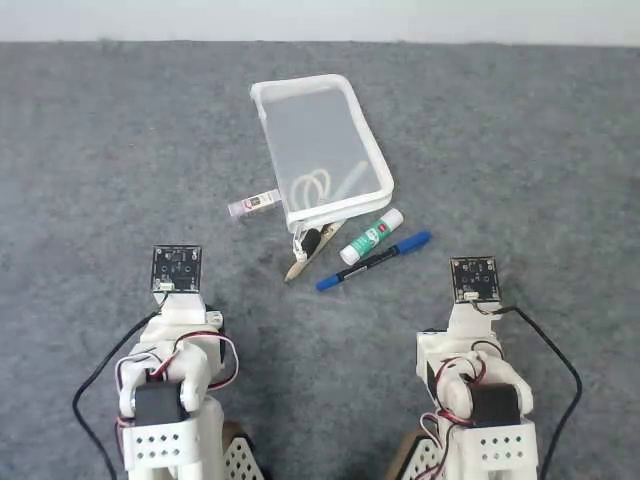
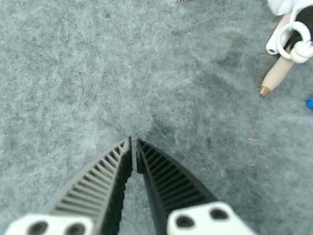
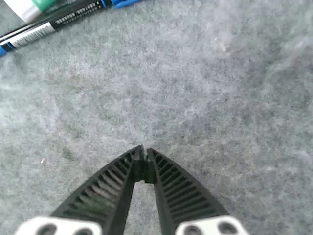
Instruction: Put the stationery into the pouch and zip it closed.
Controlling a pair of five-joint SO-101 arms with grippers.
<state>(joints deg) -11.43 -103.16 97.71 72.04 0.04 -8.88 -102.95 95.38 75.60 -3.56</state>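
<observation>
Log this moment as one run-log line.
left gripper shut, above mat | right gripper shut, above mat | pouch flat on mat | glue stick, marker, tan pen outside pouch | nothing held

You can't tell what the small clear item [image 1: 253,204] beside the pouch [image 1: 318,140] is, and the pouch's corner hides the upper end of the tan pen [image 1: 297,266]. The right wrist view's edge cuts off the glue stick [image 3: 22,11] and the marker [image 3: 54,22], and the left wrist view's leaves you a mere blue sliver [image 2: 309,102]
</observation>
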